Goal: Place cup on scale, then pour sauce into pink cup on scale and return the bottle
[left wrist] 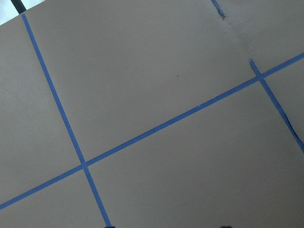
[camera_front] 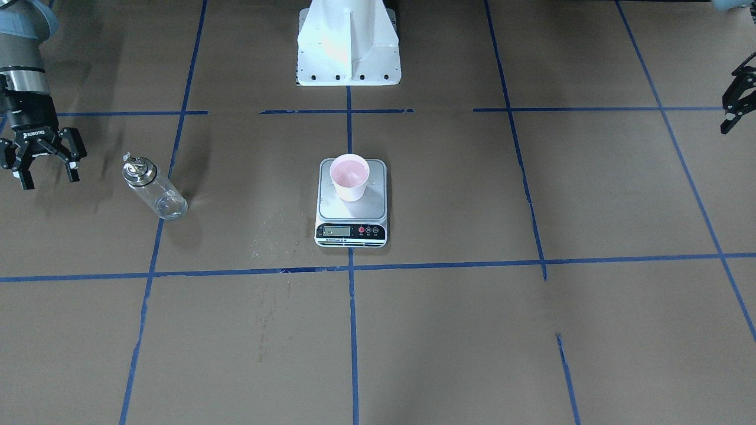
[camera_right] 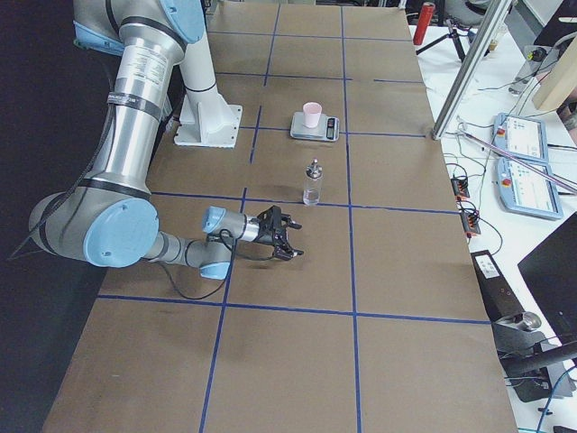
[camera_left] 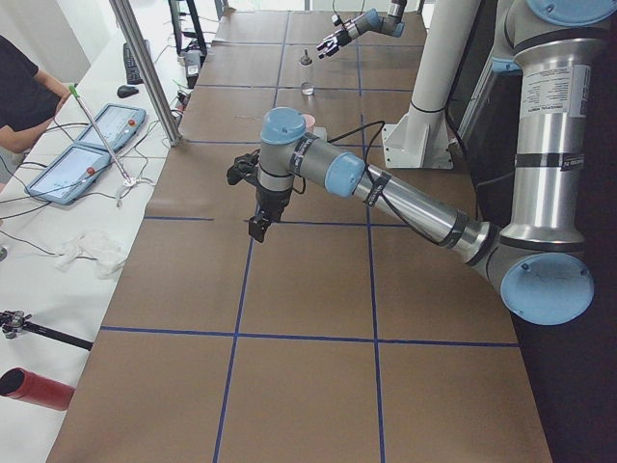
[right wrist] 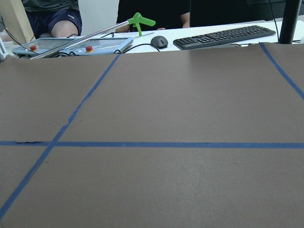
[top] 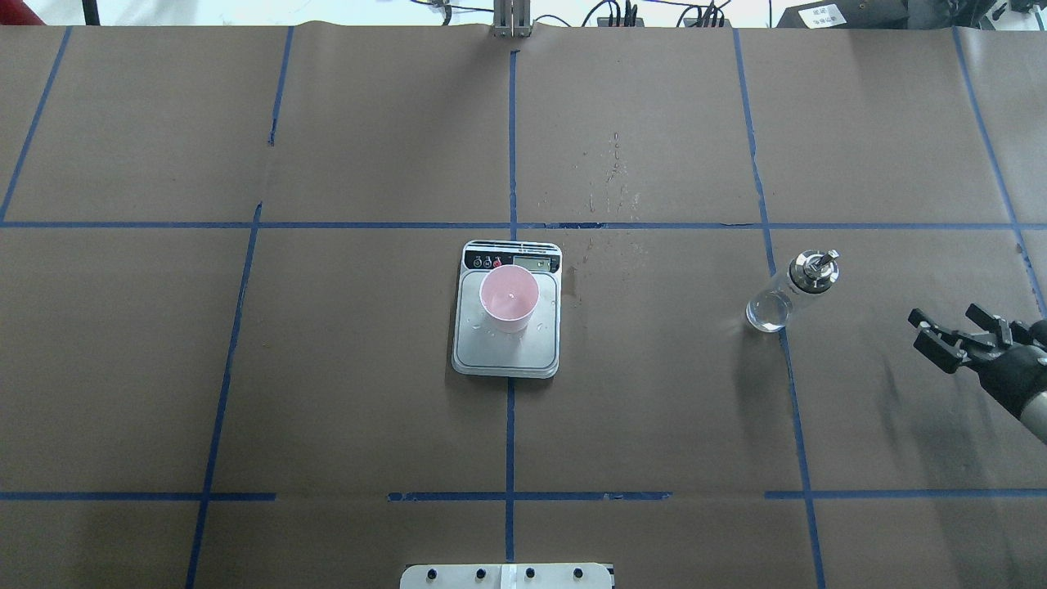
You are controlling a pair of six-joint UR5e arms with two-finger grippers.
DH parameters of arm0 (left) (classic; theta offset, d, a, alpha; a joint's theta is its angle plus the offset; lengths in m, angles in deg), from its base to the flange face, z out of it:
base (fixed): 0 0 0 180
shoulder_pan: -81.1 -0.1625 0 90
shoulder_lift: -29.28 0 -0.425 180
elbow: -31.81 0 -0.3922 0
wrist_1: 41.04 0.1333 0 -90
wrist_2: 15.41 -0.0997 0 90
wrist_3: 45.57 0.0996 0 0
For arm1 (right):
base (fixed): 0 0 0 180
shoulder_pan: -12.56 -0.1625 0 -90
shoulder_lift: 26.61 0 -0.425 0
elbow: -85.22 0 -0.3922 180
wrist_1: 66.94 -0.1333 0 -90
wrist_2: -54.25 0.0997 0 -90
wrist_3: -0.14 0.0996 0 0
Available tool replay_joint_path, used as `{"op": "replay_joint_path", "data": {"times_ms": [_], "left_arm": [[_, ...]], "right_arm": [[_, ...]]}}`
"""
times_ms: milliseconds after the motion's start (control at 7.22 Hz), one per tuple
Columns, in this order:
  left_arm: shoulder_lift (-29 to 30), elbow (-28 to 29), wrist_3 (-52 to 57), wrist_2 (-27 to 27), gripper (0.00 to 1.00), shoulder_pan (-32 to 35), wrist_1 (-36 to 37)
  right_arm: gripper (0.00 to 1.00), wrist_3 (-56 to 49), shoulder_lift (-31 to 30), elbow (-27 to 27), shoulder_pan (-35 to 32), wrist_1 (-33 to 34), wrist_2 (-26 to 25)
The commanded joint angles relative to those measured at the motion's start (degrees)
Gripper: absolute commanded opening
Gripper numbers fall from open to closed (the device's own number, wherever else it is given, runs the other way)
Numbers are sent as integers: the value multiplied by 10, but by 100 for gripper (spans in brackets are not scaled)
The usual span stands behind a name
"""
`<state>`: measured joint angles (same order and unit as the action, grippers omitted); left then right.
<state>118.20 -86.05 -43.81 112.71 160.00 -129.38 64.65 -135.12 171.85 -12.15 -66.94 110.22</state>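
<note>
Pink cup (camera_front: 349, 176) sits upright on scale (camera_front: 352, 203); bottle (camera_front: 153, 188) stands upright on the table, well apart from it. Right gripper (camera_front: 46, 159) hangs just beside the bottle, jaws wide and empty; left gripper (camera_front: 737, 97) far off, jaws look parted. Task looks essentially finished, unless pouring hasn't happened, in which case regrasp the bottle.

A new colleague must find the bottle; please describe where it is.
On the brown table, look from the central scale toward the robot's right tool. The bottle stands upright between them on a blue tape line: clear glass, silver cap.
</note>
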Motion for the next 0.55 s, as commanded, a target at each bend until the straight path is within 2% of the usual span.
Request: {"op": "replay_joint_path", "data": {"times_ms": [0,277,415], "left_arm": [[-1,5,0,0,79,0,-1],[0,17,0,-1,79,-1,-3],[1,38,5,0,79,-1,-9]], "right_arm": [[100,-56,87,2,-168,92,198],[100,-125,144,3,-285,169,341],[100,-183,174,3,-368,227,451]]}}
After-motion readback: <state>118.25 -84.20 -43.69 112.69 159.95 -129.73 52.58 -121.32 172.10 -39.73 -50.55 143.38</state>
